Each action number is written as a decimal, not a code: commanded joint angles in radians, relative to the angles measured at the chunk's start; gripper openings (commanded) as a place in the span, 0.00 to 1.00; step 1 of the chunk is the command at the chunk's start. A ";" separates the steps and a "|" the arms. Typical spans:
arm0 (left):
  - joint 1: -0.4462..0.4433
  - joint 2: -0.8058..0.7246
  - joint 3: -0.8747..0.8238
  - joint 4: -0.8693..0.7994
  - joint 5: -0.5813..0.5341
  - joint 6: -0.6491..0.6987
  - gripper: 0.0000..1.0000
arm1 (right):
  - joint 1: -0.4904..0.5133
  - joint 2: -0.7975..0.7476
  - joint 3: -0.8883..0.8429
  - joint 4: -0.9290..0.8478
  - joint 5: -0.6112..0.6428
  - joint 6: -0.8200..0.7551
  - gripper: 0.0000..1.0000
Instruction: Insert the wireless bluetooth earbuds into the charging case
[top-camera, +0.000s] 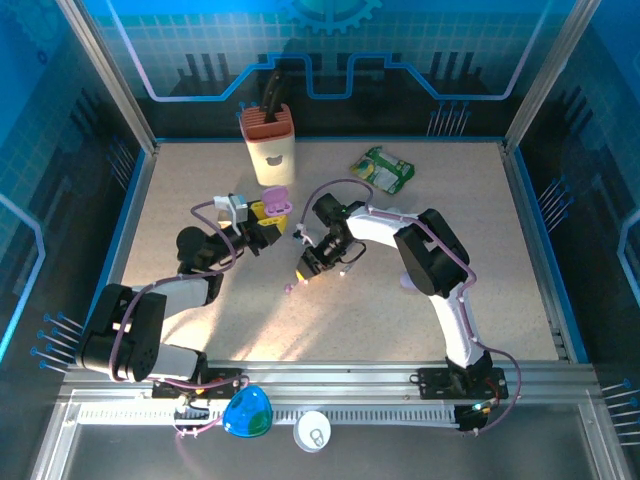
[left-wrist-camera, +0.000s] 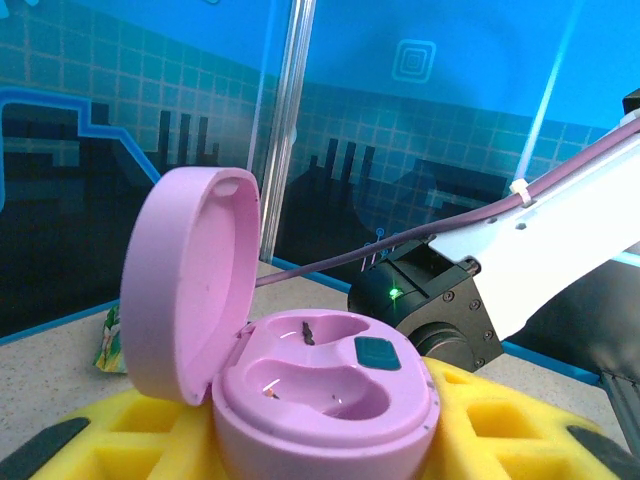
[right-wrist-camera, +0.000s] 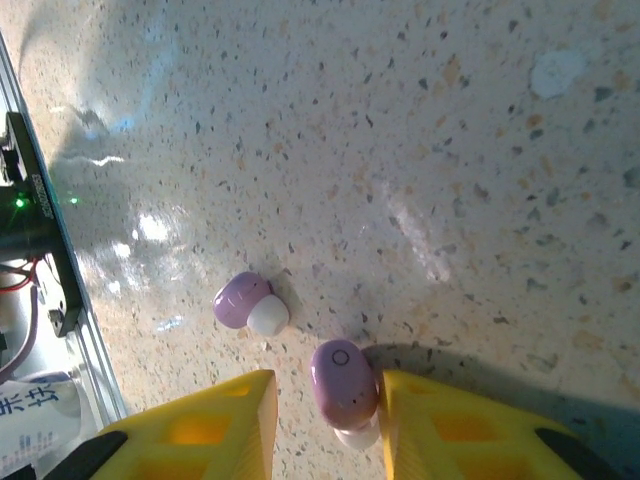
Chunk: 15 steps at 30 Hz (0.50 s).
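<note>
The lilac charging case (left-wrist-camera: 320, 395) stands open, lid (left-wrist-camera: 190, 285) tipped back to the left, both wells empty. My left gripper (left-wrist-camera: 325, 425) is shut on its base, a yellow finger (left-wrist-camera: 520, 430) on each side, holding it above the table left of centre (top-camera: 275, 207). On the table, one of the wireless bluetooth earbuds (right-wrist-camera: 343, 382), lilac with a white tip, lies between the fingers of my right gripper (right-wrist-camera: 328, 425). The right finger (right-wrist-camera: 450, 430) touches it; a gap separates it from the left finger (right-wrist-camera: 215, 425). A second earbud (right-wrist-camera: 247, 303) lies just beyond the left finger (top-camera: 291, 288).
A cream holder with dark handles (top-camera: 270, 140) stands at the back. A green packet (top-camera: 385, 170) lies at the back right. A blue object (top-camera: 247, 412) and a white round one (top-camera: 313, 430) sit on the near rail. The table's metal edge rail (right-wrist-camera: 45, 240) runs close by.
</note>
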 joint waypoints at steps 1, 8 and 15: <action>0.010 -0.009 -0.006 0.034 0.020 -0.008 0.41 | 0.014 0.020 0.017 -0.058 0.007 -0.064 0.33; 0.010 -0.009 -0.007 0.035 0.020 -0.012 0.41 | 0.022 0.038 0.040 -0.063 0.066 -0.048 0.21; 0.010 -0.007 -0.012 0.035 0.019 -0.010 0.41 | 0.026 0.021 0.026 -0.007 0.079 0.019 0.29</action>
